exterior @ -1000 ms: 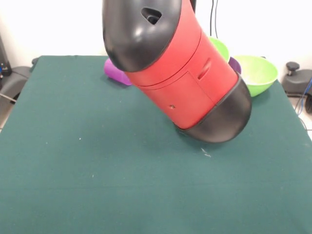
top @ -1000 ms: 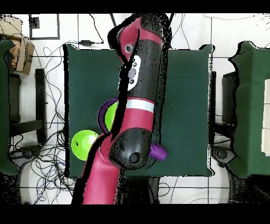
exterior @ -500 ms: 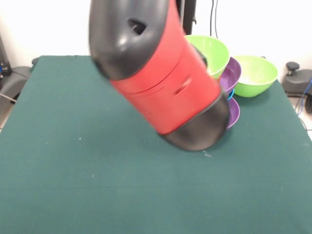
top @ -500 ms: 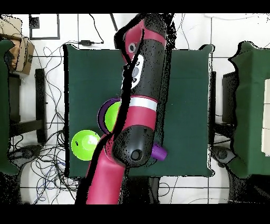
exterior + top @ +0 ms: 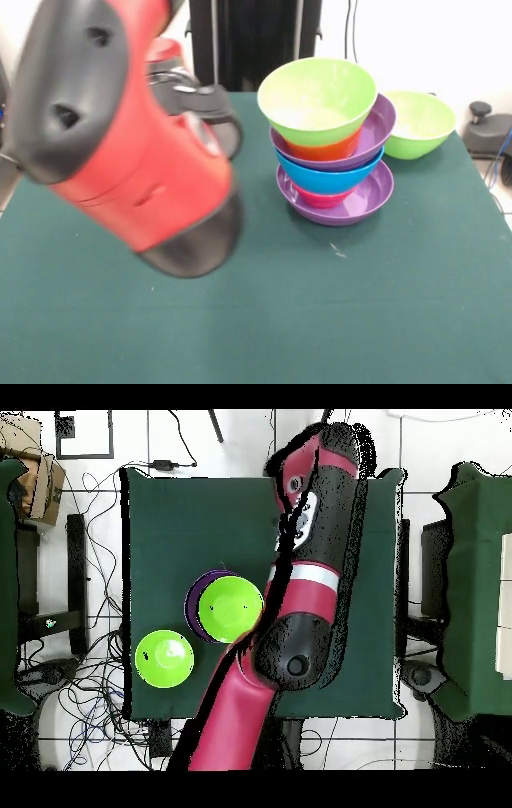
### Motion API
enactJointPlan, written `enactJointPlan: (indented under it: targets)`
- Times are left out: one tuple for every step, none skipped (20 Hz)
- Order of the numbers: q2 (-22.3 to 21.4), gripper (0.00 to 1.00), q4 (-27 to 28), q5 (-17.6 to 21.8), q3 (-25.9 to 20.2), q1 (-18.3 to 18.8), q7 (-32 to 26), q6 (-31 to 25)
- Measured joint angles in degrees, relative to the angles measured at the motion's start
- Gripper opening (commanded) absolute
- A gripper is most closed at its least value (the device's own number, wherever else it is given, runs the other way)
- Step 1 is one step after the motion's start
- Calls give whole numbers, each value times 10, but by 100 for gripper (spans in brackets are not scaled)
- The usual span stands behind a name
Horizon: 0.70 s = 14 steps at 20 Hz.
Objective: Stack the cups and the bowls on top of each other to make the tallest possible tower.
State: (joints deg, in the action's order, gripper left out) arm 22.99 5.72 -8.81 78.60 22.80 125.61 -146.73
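1. The tower (image 5: 334, 144) stands on the green surface (image 5: 384, 304). From the base upward it shows a wide purple bowl (image 5: 364, 200), a red-pink bowl (image 5: 320, 197), a blue bowl (image 5: 326, 178), a second purple bowl (image 5: 376, 128), an orange bowl (image 5: 320, 149) and a lime green bowl (image 5: 318, 100) on top.
2. The upper bowls sit tilted rather than level.
3. A second lime green bowl (image 5: 418, 122) rests alone just beside the tower, at the surface's edge; overhead it lies near a corner.
4. The red and black arm (image 5: 132, 152) crosses the surface apart from the tower. Its jaws cannot be seen, so their state cannot be told.
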Motion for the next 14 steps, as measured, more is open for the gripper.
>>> enactJointPlan:
  targets:
    - [1,100,1,-1,4,5,-9,0]
    - [3,100,3,-2,12,13,-22,1]
    - [4,100,4,-3,15,16,-26,1]
    - [5,100,5,-4,22,24,-34,2]
    - [5,100,5,-5,31,32,-42,5]
    - [5,100,6,-6,39,39,-45,8]
    - [5,100,6,-6,42,42,-45,10]
    - [5,100,6,-7,47,46,-45,13]
    - [5,100,6,-11,54,51,-45,17]
    - [5,100,6,-13,57,52,-45,18]
    - [5,100,6,-20,61,53,-45,18]
    - [5,100,6,-26,65,54,-45,18]
    - [5,100,6,-30,67,54,-45,18]
    - [5,100,6,-34,68,54,-45,18]
